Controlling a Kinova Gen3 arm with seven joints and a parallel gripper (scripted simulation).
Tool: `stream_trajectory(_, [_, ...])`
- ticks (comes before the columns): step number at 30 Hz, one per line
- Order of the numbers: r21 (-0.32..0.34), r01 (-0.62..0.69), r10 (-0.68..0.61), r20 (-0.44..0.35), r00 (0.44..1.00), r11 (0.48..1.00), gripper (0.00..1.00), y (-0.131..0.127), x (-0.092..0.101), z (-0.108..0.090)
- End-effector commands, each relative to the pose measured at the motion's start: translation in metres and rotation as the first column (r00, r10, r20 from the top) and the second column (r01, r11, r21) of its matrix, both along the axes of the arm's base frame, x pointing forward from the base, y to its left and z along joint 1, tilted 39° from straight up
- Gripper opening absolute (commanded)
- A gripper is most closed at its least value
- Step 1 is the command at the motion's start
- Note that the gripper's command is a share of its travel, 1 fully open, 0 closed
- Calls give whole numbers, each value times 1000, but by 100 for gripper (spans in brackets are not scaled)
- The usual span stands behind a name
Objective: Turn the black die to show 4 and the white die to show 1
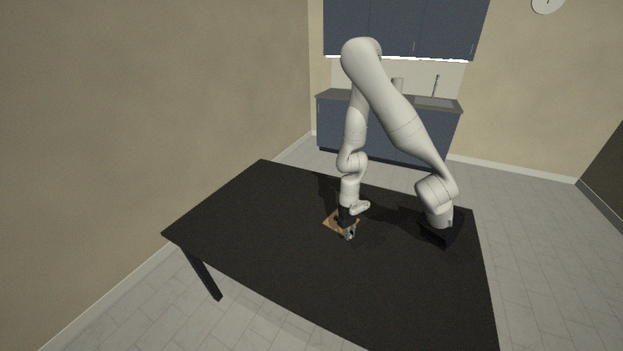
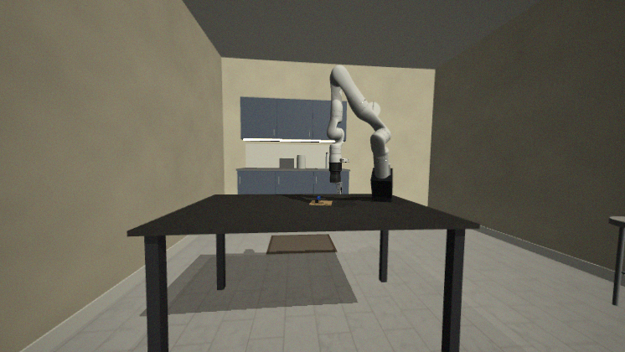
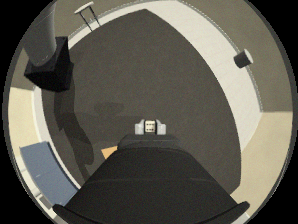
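The claw [image 3: 149, 127] grips a small pale cube between its fingers, most likely the white die [image 3: 149, 125], held in the air above the dark table [image 1: 270, 261]; in the wrist view the die sits squarely between the two fingertips with a few dark pips on its visible face, too small to count. Lifting it off the surface makes sense as a way to reorient it freely so that 1 can end up on top, without dragging it across the mat or bumping its neighbours. The claw points straight down from the wrist, just beside the edge of the tan mat [image 1: 327, 222] that faces the table's near side, so the die hangs near the mat rather than plainly over it. The mat lies flat around the middle of the table, closer to the far edge where the arm's black base [image 1: 448, 244] stands. On the mat the exterior view shows the blue die [image 2: 318, 198], left alone as the task demands. The black die cannot be made out against the dark surroundings.
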State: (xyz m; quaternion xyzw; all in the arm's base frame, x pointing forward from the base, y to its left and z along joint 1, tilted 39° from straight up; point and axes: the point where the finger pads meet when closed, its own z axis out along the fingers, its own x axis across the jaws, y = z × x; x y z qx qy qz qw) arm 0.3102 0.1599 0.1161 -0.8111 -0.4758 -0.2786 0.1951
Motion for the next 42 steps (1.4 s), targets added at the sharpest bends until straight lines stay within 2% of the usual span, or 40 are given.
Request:
stream_trajectory(1, [-16, 10, -10, 12, 1000, 1000, 40, -8, 3, 4])
stream_trajectory(30, [-12, 19, -19, 5, 1000, 1000, 40, -11, 1, 9])
stream_trajectory(35, [14, 91, -90, -51, 995, 996, 40, -9, 0, 10])
stream_trajectory(37, [14, 91, -90, -51, 995, 996, 40, -9, 0, 10])
stream_trajectory(42, [57, 258, -244, -184, 952, 964, 40, -3, 0, 12])
